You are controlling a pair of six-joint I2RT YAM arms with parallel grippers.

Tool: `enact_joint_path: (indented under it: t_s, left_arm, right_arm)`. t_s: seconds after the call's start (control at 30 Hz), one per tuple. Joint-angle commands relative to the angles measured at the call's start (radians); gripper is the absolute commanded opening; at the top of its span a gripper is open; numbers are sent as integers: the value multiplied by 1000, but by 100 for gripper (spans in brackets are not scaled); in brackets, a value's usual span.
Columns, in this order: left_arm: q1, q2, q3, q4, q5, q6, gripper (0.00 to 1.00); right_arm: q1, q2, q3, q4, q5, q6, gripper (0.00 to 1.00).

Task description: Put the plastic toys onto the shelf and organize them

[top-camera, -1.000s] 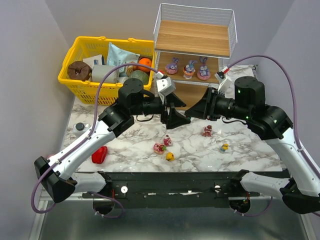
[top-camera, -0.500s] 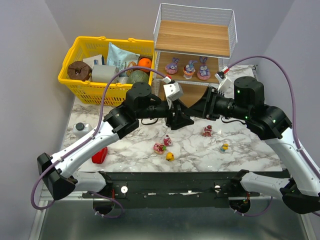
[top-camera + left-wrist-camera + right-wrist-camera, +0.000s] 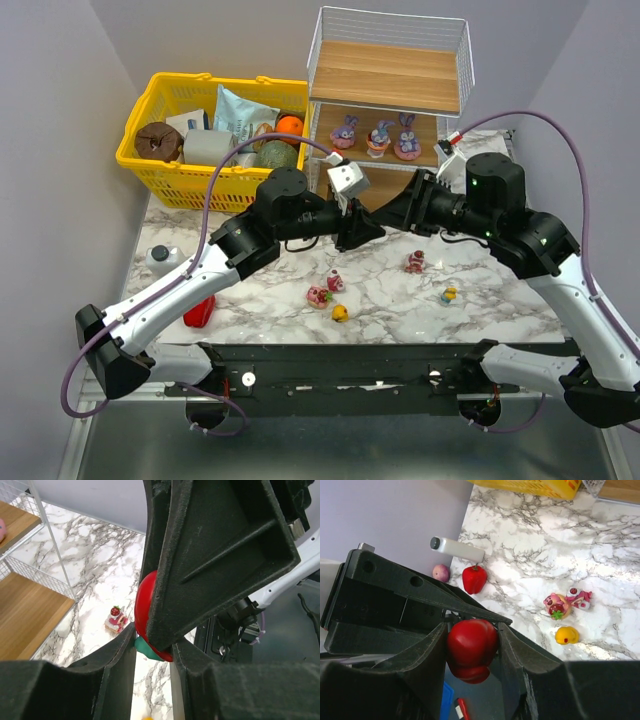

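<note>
Above the table's middle my two grippers meet tip to tip. My right gripper (image 3: 471, 647) is shut on a red lobed pepper-like piece (image 3: 471, 645). My left gripper (image 3: 152, 655) has its fingers against that piece's green stem end (image 3: 147, 650); in the top view both gripper tips (image 3: 375, 226) hide it. Three plastic toys (image 3: 379, 138) stand on the shelf's (image 3: 385, 75) middle board. On the marble lie a pink toy (image 3: 319, 296), a yellow one (image 3: 340, 313), a strawberry one (image 3: 336, 282), a red-pink one (image 3: 414, 262) and a small doll (image 3: 449, 296).
A yellow basket (image 3: 215, 125) full of groceries stands at the back left. A white bottle (image 3: 163, 256), a pink ball (image 3: 440, 572) and a larger red bell pepper (image 3: 199, 310) lie on the left side of the marble table (image 3: 490, 273).
My left arm has swung right until its fingers reached the right gripper, and its jaws have narrowed round the red piece. The right arm has stayed put.
</note>
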Motion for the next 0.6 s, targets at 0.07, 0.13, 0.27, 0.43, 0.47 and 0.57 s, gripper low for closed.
enact_joint_path:
  t_s: [0.07, 0.13, 0.27, 0.43, 0.47, 0.57]
  left_arm:
    - [-4, -7, -8, 75, -137, -116, 0]
    - [-6, -7, -17, 86, -156, -145, 0]
    - [-10, -10, -31, 133, -220, -230, 0]
    - [-18, -10, -36, 198, -290, -325, 0]
    - [-19, -8, -34, 212, -301, -340, 0]
    - [-25, 2, -21, 232, -326, -377, 0]
  right_arm:
    - [3, -27, -46, 51, 85, -11, 48]
    - [3, -33, -55, 84, 133, -15, 54]
    - [4, -39, -68, 142, 209, -32, 65]
    - [4, -35, -75, 236, 298, -67, 68]
    - [4, -33, -77, 248, 306, -72, 68]
    - [7, -36, -104, 328, 326, -94, 68]
